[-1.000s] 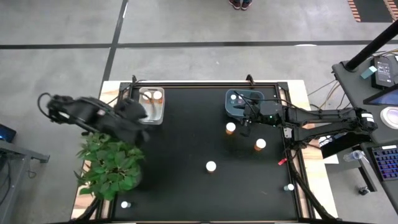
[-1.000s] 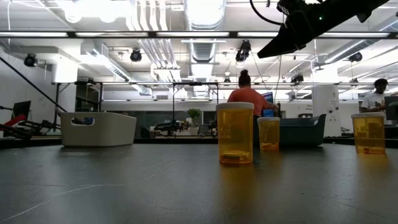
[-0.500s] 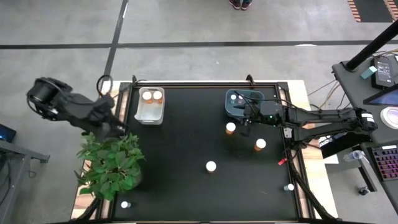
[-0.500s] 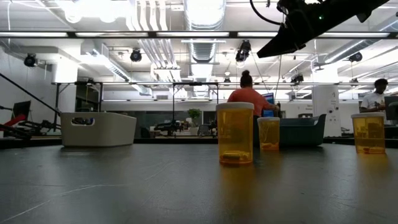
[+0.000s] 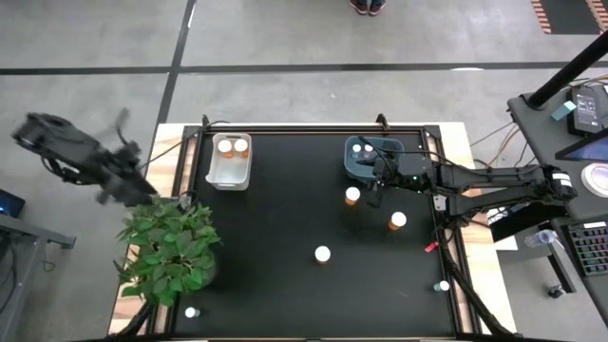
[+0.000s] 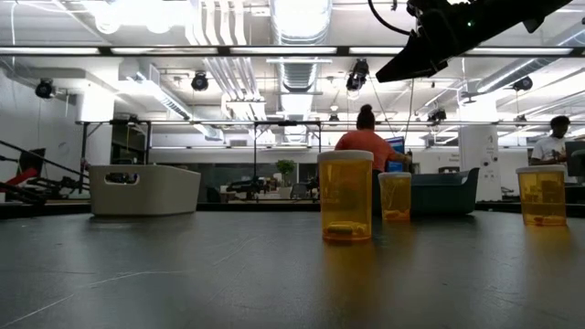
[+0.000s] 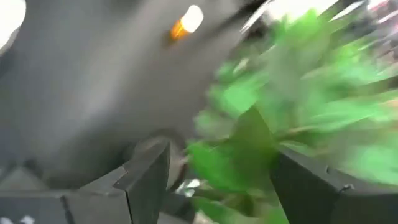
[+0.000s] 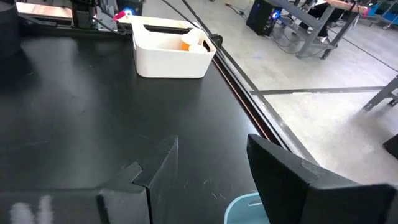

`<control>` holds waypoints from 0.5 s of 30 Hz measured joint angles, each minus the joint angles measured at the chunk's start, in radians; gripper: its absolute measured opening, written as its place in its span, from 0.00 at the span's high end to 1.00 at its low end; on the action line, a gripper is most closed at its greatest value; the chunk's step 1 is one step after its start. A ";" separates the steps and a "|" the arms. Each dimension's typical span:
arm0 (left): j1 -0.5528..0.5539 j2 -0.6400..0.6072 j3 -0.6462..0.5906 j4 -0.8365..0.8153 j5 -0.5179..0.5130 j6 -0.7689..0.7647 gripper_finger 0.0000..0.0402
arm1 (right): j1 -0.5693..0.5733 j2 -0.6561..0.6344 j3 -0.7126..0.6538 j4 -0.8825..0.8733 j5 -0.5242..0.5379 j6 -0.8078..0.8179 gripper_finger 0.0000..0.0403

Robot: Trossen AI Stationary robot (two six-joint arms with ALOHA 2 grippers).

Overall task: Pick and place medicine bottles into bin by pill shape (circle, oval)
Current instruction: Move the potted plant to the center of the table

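Three amber bottles point(image 5: 352, 195) loose on table; plant point(image 5: 169, 249) beside left claw point(image 7: 211, 168).

Your left arm sat off the table's left edge, its gripper point(image 5: 122, 185) blurred, just beyond the plant point(image 5: 169, 250). Your right gripper point(image 5: 376, 185) hung beside the dark bin point(image 5: 369, 167), close to an orange bottle point(image 5: 352, 196). Dark bin held two white-capped bottles point(image 5: 362, 148). White bin point(image 5: 231, 171) far left held two more point(image 5: 232, 146). Another orange bottle point(image 5: 397, 221) stood right of centre, a white-capped one point(image 5: 322, 254) mid-table, small pale ones at near-left point(image 5: 191, 312) and near-right point(image 5: 443, 285).
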 joint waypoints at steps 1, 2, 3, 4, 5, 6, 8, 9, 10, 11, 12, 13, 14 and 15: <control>0.000 -0.005 -0.045 0.007 0.038 0.001 0.39 | 0.000 0.000 0.000 0.000 0.000 0.002 0.54; 0.000 -0.010 -0.087 0.010 0.093 0.001 0.39 | 0.000 0.000 0.000 0.000 0.000 0.006 0.54; 0.000 -0.012 -0.139 0.005 0.159 0.001 0.39 | 0.000 0.000 0.000 0.000 0.000 0.009 0.54; 0.000 -0.013 -0.182 0.001 0.224 0.002 0.39 | 0.000 0.000 0.000 0.000 0.000 0.009 0.54; 0.000 -0.012 -0.222 0.003 0.283 0.002 0.39 | 0.000 0.000 0.000 0.002 0.000 0.010 0.54; -0.001 -0.012 -0.263 0.005 0.331 0.002 0.39 | 0.000 0.000 0.000 0.004 0.000 0.010 0.54; -0.001 -0.008 -0.328 0.005 0.386 -0.009 0.39 | 0.000 0.002 0.000 0.005 0.000 0.010 0.54; -0.001 -0.006 -0.353 0.006 0.410 -0.020 0.39 | 0.000 0.003 0.000 0.007 0.000 0.010 0.54; -0.001 -0.006 -0.372 0.005 0.433 -0.018 0.39 | 0.000 0.005 0.000 0.007 0.000 0.010 0.54; -0.001 -0.007 -0.383 0.005 0.444 -0.008 0.39 | 0.000 0.007 0.000 0.007 0.000 0.010 0.54; -0.001 -0.008 -0.390 0.006 0.444 -0.001 0.39 | 0.000 0.010 0.000 0.007 0.000 0.009 0.54; -0.001 -0.008 -0.397 0.005 0.444 0.000 0.39 | 0.000 0.013 0.000 0.007 0.000 0.009 0.54; -0.001 -0.009 -0.402 0.005 0.443 0.000 0.39 | 0.000 0.014 0.000 0.007 0.000 0.010 0.54; -0.001 -0.011 -0.407 0.007 0.444 -0.002 0.39 | 0.000 0.014 0.000 0.006 0.000 0.010 0.54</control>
